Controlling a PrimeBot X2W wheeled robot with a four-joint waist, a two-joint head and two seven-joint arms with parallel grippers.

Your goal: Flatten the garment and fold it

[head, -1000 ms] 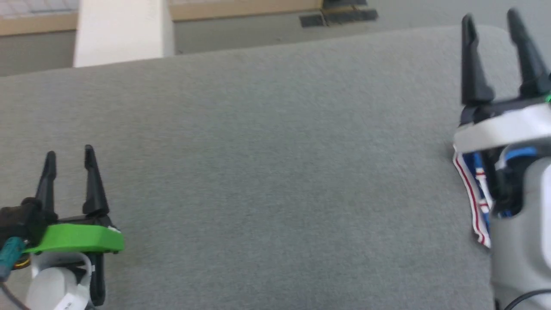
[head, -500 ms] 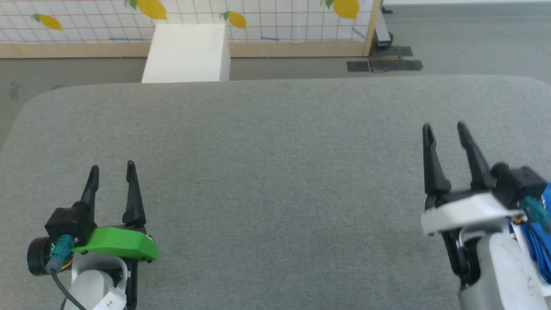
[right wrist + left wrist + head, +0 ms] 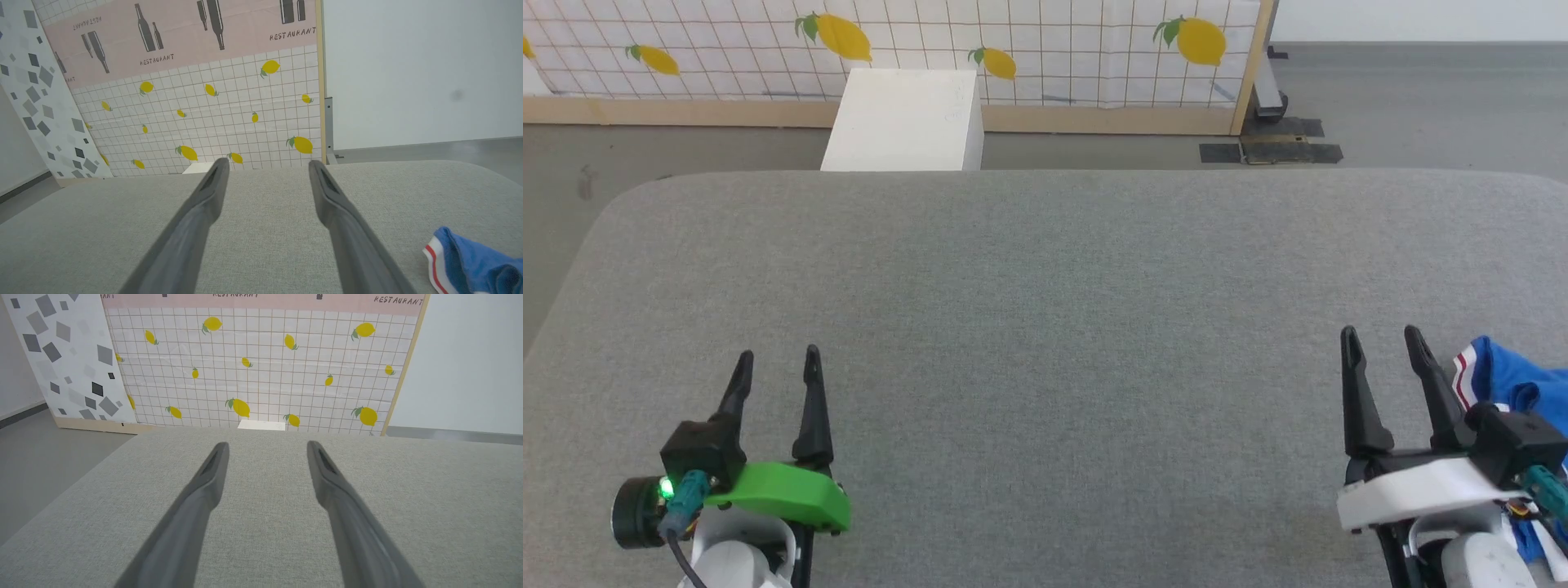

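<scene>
The garment [image 3: 1507, 380] is a bunched royal-blue cloth with red-and-white striped trim, lying at the right edge of the grey table [image 3: 1045, 310], partly hidden behind my right arm. In the right wrist view the garment [image 3: 466, 263] sits at the lower right, beside the fingers. My right gripper [image 3: 1380, 337] is open and empty, just left of the garment. My left gripper [image 3: 777, 358] is open and empty near the table's front left. Both wrist views show spread fingers [image 3: 204, 486] over bare cloth.
A white box [image 3: 903, 118] stands on the floor behind the table's far edge. Behind it runs a lemon-patterned grid panel [image 3: 1013, 49] with a wooden frame. Grey floor lies to the left of the table and beyond it.
The head camera has tilted up and turned, so the whole picture shifted. The right gripper now sits lower in view, and the blue garment shows to its right instead of under its wrist.
</scene>
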